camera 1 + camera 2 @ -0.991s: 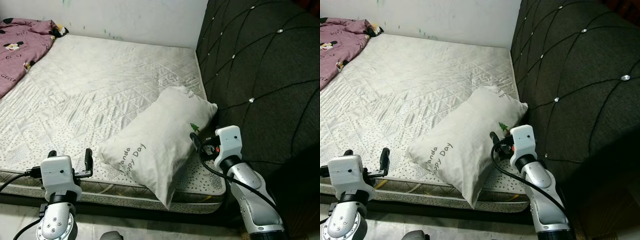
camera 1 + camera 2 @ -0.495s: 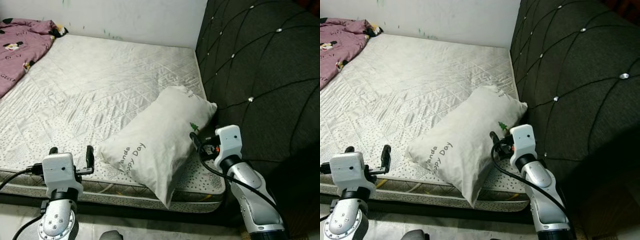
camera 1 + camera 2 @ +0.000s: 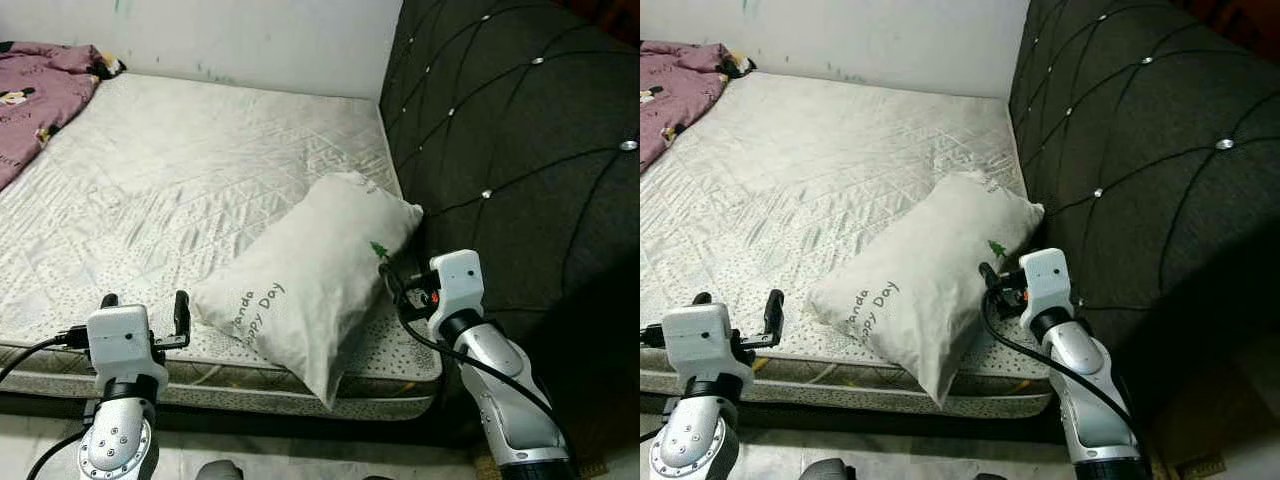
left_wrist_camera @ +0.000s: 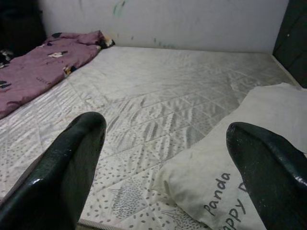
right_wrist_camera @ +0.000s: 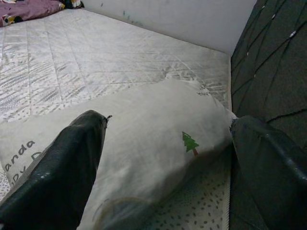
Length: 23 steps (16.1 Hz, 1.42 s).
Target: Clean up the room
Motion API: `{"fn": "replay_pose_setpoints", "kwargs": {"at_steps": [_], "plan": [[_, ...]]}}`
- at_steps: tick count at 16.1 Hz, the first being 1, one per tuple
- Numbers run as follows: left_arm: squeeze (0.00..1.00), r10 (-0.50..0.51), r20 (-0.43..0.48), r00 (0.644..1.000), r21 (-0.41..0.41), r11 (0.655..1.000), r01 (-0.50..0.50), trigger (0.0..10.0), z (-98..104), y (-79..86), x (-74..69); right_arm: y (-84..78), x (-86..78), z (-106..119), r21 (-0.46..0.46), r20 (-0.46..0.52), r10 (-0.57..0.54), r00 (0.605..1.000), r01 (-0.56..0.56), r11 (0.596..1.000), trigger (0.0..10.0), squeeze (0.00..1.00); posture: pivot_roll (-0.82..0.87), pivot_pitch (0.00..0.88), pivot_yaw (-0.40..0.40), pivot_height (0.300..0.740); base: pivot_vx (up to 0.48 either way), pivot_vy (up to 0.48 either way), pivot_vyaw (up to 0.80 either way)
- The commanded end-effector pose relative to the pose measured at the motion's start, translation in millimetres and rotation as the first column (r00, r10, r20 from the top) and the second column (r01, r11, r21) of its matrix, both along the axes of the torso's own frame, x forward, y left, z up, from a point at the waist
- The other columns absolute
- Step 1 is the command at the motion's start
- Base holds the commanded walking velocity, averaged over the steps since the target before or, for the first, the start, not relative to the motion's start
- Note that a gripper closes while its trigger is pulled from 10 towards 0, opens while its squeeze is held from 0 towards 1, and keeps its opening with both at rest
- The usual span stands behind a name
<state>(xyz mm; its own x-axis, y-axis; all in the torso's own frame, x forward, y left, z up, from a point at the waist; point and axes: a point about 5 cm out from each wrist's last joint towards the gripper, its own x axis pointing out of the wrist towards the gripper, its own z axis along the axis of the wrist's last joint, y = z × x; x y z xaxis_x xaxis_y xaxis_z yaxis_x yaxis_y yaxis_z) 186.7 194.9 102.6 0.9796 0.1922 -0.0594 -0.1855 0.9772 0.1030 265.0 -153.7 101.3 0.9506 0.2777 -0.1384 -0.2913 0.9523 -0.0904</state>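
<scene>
A white pillow (image 3: 305, 275) printed "Panda Happy Day" lies slanted on the near right corner of the bare quilted mattress (image 3: 200, 170). Its near end hangs slightly over the bed's front edge. My right gripper (image 3: 392, 284) is at the pillow's right side beside the small green tree print (image 5: 190, 142). Its fingers (image 5: 67, 172) are wide open, with the pillow's end lying between them. My left gripper (image 3: 145, 304) is open over the mattress's front edge, a short way left of the pillow, holding nothing. In the left wrist view the pillow (image 4: 249, 158) lies by one finger.
A dark tufted headboard (image 3: 510, 130) rises along the right of the bed, close to my right arm. A crumpled purple blanket (image 3: 35, 100) with cartoon prints lies at the mattress's far left. A white wall (image 3: 230, 40) backs the bed. Pale floor shows below the bed's front edge.
The whole picture has shifted a little left and up, so the camera has moved. Both grippers stay open in the same places by the pillow.
</scene>
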Motion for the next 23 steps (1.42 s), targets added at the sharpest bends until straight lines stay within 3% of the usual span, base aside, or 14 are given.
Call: {"fn": "replay_pose_setpoints", "kwargs": {"at_steps": [1,10,13,19,23], "plan": [[0.0,-0.019,0.001,1.0,-0.006,1.0,0.019,10.0,-0.7,-2.1,1.6,0.9,2.4,3.9,-0.011,0.014,0.014,1.0,-0.014,1.0,10.0,0.0,0.02,0.0,-0.068,0.703,0.0,0.0,0.0],[0.0,-0.026,-0.025,0.999,-0.026,0.999,0.025,10.0,0.7,-9.5,-8.5,-0.4,-11.9,5.3,-0.037,-0.005,0.059,0.998,-0.059,0.998,10.0,0.0,0.02,0.0,-0.081,0.703,0.0,0.0,0.0],[0.0,-0.039,-0.042,0.998,-0.03,0.999,0.038,10.0,7.3,-13.5,-24.2,-6.4,-32.4,4.5,-0.045,-0.05,0.072,0.996,-0.075,0.996,10.0,0.0,0.01,0.05,-0.09,0.703,0.0,0.0,0.0],[0.0,-0.047,-0.089,0.995,-0.061,0.997,0.042,10.0,15.5,-20.5,-40.1,-14.6,-68.5,5.9,-0.035,-0.143,0.06,0.988,-0.065,0.997,10.0,0.0,-0.01,0.135,-0.088,0.703,0.0,0.0,0.0],[0.0,-0.039,-0.114,0.993,-0.061,0.998,0.032,10.0,17.5,-21.8,-46.1,-14.6,-78.4,8.1,-0.025,-0.182,0.067,0.981,-0.072,0.997,10.0,0.0,0.0,0.149,-0.096,0.703,0.0,0.0,0.0]]}}
